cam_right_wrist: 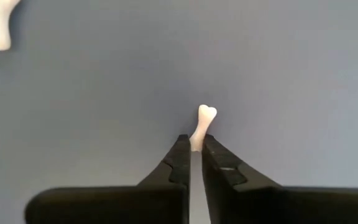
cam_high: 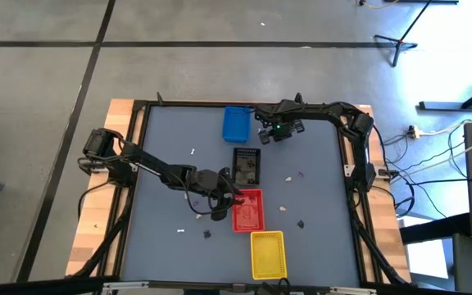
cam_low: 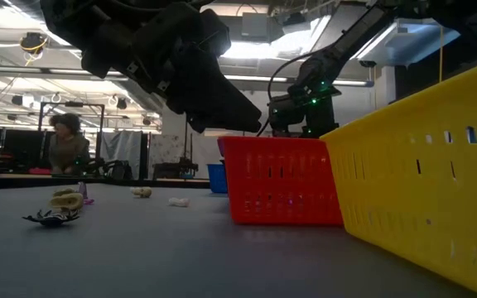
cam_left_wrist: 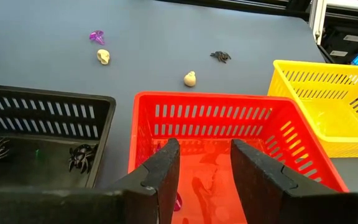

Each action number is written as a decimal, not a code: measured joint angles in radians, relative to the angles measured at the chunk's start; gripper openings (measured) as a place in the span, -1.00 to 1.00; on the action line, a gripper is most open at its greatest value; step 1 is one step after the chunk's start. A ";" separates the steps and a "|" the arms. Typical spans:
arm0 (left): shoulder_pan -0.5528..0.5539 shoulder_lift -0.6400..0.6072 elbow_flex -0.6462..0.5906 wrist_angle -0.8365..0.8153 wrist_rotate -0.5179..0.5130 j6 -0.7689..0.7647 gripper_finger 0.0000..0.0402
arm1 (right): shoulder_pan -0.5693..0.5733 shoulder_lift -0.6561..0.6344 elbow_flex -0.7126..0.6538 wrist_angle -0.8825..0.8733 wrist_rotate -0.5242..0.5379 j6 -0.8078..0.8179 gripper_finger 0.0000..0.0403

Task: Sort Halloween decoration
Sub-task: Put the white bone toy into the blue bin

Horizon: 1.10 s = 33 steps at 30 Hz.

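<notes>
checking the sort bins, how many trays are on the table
4, in a rough line down the table's middle: blue tray at the far end by the right pincer, then black tray, red tray under the left pincer, yellow tray nearest the front edge.

arms: dark, jointed | right wrist: green light | jaws: black

Left tool (cam_left_wrist: pixel 205 171) fingers parted, arm stretched toward table centre. Right tool (cam_right_wrist: pixel 196 158) fingers pinched nearly together, arm bent inward.
</notes>
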 joint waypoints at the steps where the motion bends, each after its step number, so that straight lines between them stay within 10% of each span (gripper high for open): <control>1: 0.000 0.000 0.000 0.000 0.000 0.000 -0.33 | 0.000 0.000 0.000 0.000 0.000 -0.003 -0.92; 33: 0.066 -0.145 0.000 -0.006 -0.051 0.062 -0.33 | -0.002 -0.009 0.207 -0.139 0.009 -0.178 -0.89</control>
